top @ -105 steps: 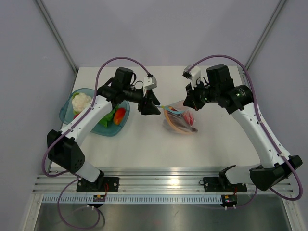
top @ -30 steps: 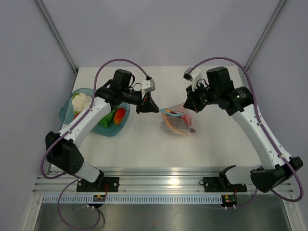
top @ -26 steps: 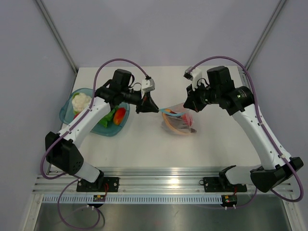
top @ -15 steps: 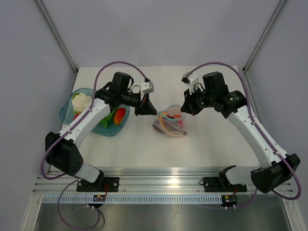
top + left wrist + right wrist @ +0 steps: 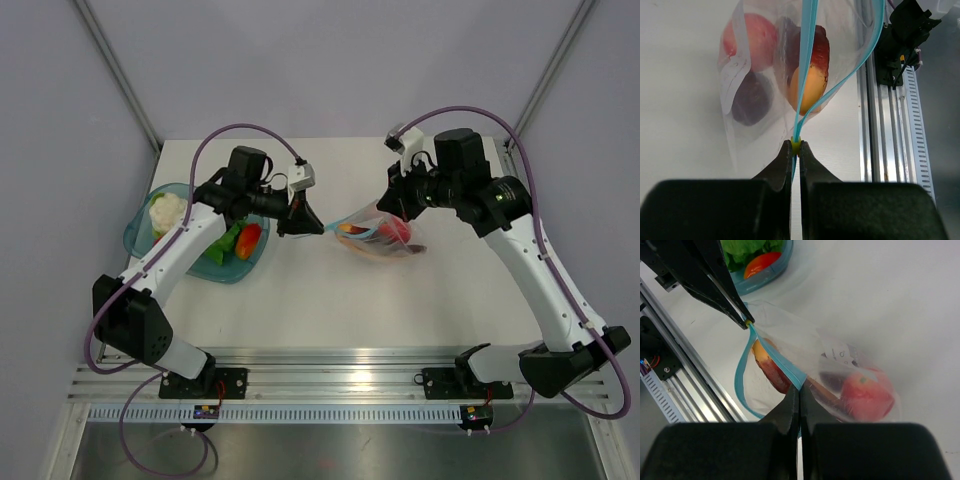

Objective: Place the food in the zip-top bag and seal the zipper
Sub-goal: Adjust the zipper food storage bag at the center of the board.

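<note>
**A:** What has each hand got hold of?

**B:** The left hand [image 5: 795,146] is squeezed fully shut on the yellow slider of the narrow teal-blue zipper strip [image 5: 804,75]. The right hand [image 5: 799,390] is squeezed shut on the same strip farther along.

**A:** And the clear thin plastic zip-top bag [image 5: 385,245]?

**B:** It is strung between the two hands over the middle of the white surface [image 5: 300,310], well apart from the teal translucent bowl [image 5: 135,238] on the left. The red round toy food piece [image 5: 865,395], the orange carrot-like piece [image 5: 807,92] and a dark purple piece [image 5: 751,97] are all inside. I cannot tell whether the bag's bottom rests on the surface.

**A:** So the filling looks done. Is it sealed?

**B:** Not yet, I judge. Between the hands one lip runs straight while the other bows out in a loop, so the mouth gapes there.

**A:** How should it be closed?

**B:** Fix the right end as the anchor and pull the strip taut so both lips lie together. Then draw the left hand with the slider along the strip toward the right with firm pressure. Slack would let the lips slip past each other. Too hard a tug could pull the strip out of the right hand.
</note>
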